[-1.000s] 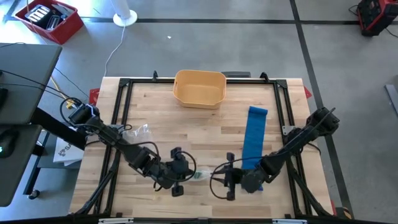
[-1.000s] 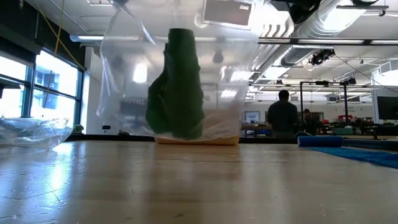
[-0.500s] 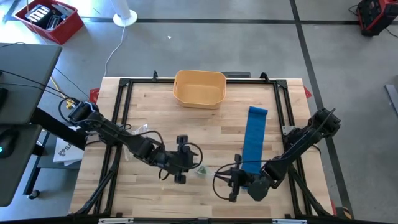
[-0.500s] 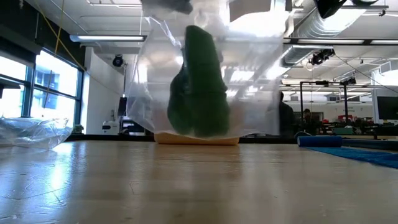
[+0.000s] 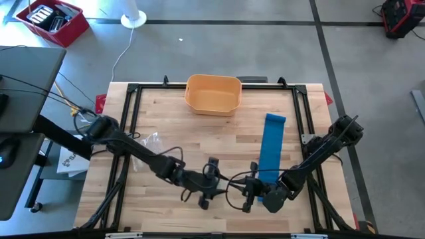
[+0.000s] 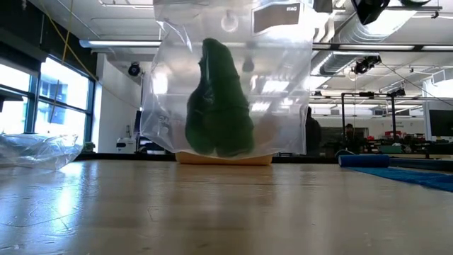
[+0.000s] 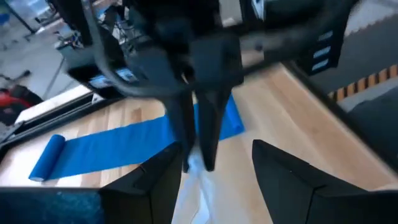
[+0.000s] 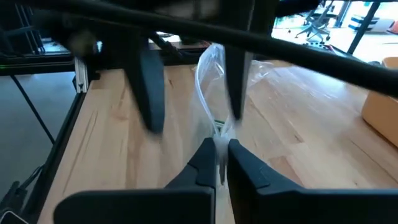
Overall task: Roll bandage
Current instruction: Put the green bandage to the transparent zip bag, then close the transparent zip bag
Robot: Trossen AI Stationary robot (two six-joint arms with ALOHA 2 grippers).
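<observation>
- Bag (image 6: 233,92): clear plastic, hangs above the tabletop (image 5: 166,119) near its front edge, mid-width; a dark green wad (image 6: 218,106) sits inside it. In the high view the bag is almost fully hidden between the two hands.
- Right hand (image 8: 216,163): fingers pinched together on the bag's top edge, holding it up.
- Left hand (image 7: 211,168): fingers spread wide, one on each side of the bag, not gripping it. It faces the right hand head-on, just beside it.
- Bandage (image 5: 269,149): blue strip laid flat on the right half of the tabletop, running front to back, rolled-up end toward the back. Its front end is covered by the right arm.
- Bin (image 5: 213,93): tan, at the back edge, centre.
- Second bag (image 5: 147,141): crumpled clear plastic near the left edge, partly under the left arm.
- Off the tabletop: red crate (image 5: 52,20) on the floor, back left.
- Writing: a small dark label (image 6: 291,10) near the bag's top in the low view, too small to read.
- Low view: bag blocks most of the bin and a person (image 6: 308,134) standing behind.
</observation>
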